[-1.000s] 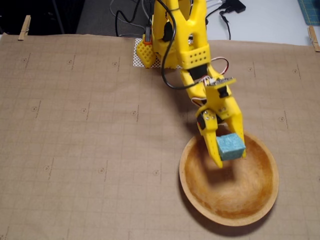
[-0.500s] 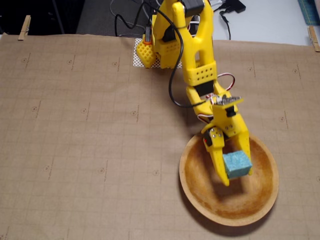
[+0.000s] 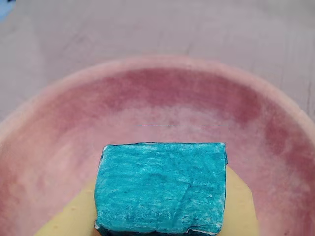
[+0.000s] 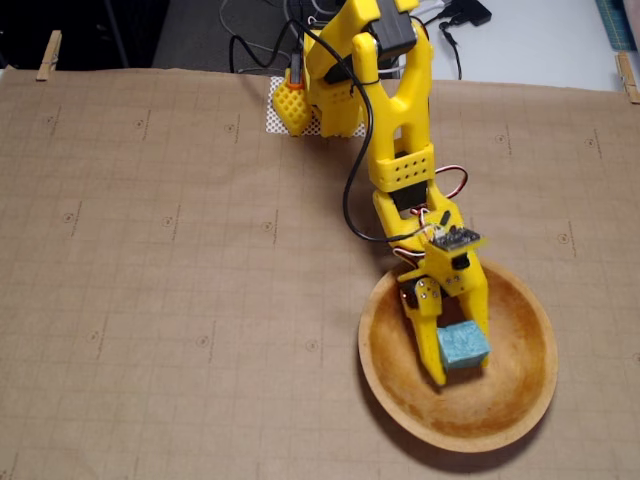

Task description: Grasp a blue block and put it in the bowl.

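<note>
The blue block [image 4: 462, 346] sits between the fingers of my yellow gripper [image 4: 461, 353], which is shut on it. In the fixed view the gripper reaches down inside the rim of the wooden bowl [image 4: 520, 395] at the lower right, and the block is over the bowl's middle. I cannot tell whether the block touches the bowl's floor. In the wrist view the blue block [image 3: 161, 187] fills the bottom centre, resting against a yellow finger [image 3: 241, 206]. The bowl's inside [image 3: 162, 93] curves around behind it.
Brown gridded paper [image 4: 180, 280] covers the table. Wooden clips [image 4: 48, 55] [image 4: 626, 75] pin its far corners. The arm's base [image 4: 350, 60] stands at the top centre on a white mesh patch [image 4: 280, 118], with black cables [image 4: 260, 30] behind it.
</note>
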### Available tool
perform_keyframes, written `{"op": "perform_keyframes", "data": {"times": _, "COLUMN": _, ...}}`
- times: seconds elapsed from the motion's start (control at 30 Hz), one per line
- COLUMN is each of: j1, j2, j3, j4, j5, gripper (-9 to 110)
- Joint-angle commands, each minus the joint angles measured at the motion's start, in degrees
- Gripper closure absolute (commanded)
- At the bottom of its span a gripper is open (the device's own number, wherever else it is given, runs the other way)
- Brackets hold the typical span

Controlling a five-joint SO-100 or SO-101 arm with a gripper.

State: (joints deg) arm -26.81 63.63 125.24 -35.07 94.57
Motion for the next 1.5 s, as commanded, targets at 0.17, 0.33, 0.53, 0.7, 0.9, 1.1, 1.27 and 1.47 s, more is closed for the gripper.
{"op": "perform_keyframes", "data": {"times": 0.17, "j1": 1.2, "j2": 5.4, "j3": -5.4, "j4": 7.9, "j5": 0.2, "gripper": 74}}
{"op": "perform_keyframes", "data": {"times": 0.33, "j1": 0.7, "j2": 5.8, "j3": -5.4, "j4": 7.9, "j5": 0.2, "gripper": 58}}
{"op": "perform_keyframes", "data": {"times": 0.53, "j1": 0.5, "j2": 6.0, "j3": -5.4, "j4": 7.9, "j5": 0.1, "gripper": 50}}
{"op": "perform_keyframes", "data": {"times": 0.7, "j1": 0.5, "j2": 7.9, "j3": -5.1, "j4": 8.3, "j5": -0.4, "gripper": 50}}
{"op": "perform_keyframes", "data": {"times": 0.9, "j1": 0.5, "j2": 12.1, "j3": -3.0, "j4": 8.6, "j5": 0.0, "gripper": 50}}
{"op": "perform_keyframes", "data": {"times": 1.1, "j1": 1.0, "j2": 15.1, "j3": -0.2, "j4": 8.6, "j5": 0.0, "gripper": 50}}
{"op": "perform_keyframes", "data": {"times": 1.27, "j1": 1.2, "j2": 20.7, "j3": 3.4, "j4": 8.6, "j5": 0.1, "gripper": 50}}
{"op": "perform_keyframes", "data": {"times": 1.47, "j1": 0.8, "j2": 32.0, "j3": 9.9, "j4": 8.6, "j5": 0.1, "gripper": 50}}
